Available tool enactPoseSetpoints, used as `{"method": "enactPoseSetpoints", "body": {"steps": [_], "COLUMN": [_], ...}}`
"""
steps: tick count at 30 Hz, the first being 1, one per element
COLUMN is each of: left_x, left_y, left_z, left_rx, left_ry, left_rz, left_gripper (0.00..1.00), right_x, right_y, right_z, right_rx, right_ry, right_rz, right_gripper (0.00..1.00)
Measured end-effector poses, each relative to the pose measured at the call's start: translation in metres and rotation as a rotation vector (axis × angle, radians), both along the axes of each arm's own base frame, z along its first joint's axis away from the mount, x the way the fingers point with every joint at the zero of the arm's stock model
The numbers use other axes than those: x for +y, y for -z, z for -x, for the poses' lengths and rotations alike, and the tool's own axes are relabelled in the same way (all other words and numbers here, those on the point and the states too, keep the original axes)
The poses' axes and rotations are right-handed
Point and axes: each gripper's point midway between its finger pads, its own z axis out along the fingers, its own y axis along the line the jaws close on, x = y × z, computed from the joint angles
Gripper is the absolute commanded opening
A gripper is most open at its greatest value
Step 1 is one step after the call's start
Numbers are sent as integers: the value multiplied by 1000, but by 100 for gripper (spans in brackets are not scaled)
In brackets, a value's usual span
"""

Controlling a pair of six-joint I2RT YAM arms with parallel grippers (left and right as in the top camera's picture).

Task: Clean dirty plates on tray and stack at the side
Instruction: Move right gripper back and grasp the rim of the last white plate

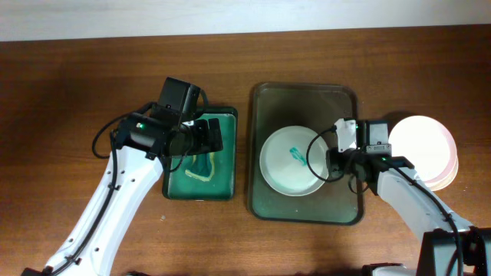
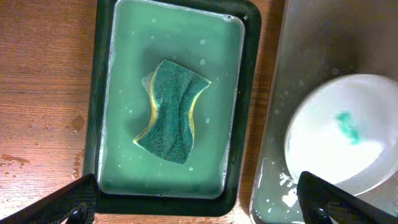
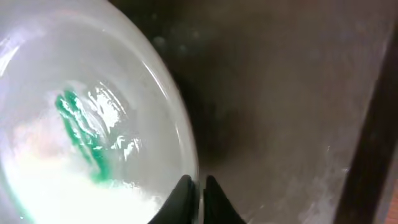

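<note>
A white plate [image 1: 291, 161] with a teal-blue smear [image 1: 296, 151] lies on the dark olive-grey tray [image 1: 307, 89]. My right gripper [image 1: 337, 157] is shut on this plate's right rim. In the right wrist view the fingers [image 3: 198, 186] pinch the rim of the plate [image 3: 62, 155] over the tray floor [image 3: 280, 93]. Two plain white plates [image 1: 426, 146] are stacked on the table right of the tray. My left gripper [image 1: 203, 138] hangs open and empty above a green and yellow sponge [image 2: 171, 112]. Its fingers [image 2: 199, 202] are spread wide. The smeared plate [image 2: 348, 137] also shows in the left wrist view.
The sponge [image 1: 201, 165] lies in a small bright green tray [image 1: 230, 115] holding wet soapy water, left of the dark tray. In the left wrist view this small tray [image 2: 249, 93] sits close beside the dark tray [image 2: 311, 37]. Brown wooden table [image 1: 77, 92] surrounds both.
</note>
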Motion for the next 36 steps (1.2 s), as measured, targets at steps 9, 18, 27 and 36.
{"method": "enactPoseSetpoints", "body": {"steps": [9, 18, 27, 36], "left_x": [0, -1, -1, -1], "left_y": [0, -2, -2, -1], "left_z": [-1, -3, -3, -3], "left_rx": [-3, -14, -14, -13], "left_ry": [0, 0, 0, 0], "left_rz": [1, 5, 6, 5], "left_gripper": [99, 100, 99, 99], "right_x": [-2, 15, 13, -18], "right_y": [-1, 6, 36, 5], "right_z": [26, 73, 76, 10], "right_rx": [178, 501, 562, 176], "right_ry": [94, 478, 631, 110], "right_rz": [-32, -254, -302, 13], "right_gripper": [52, 36, 4, 13]}}
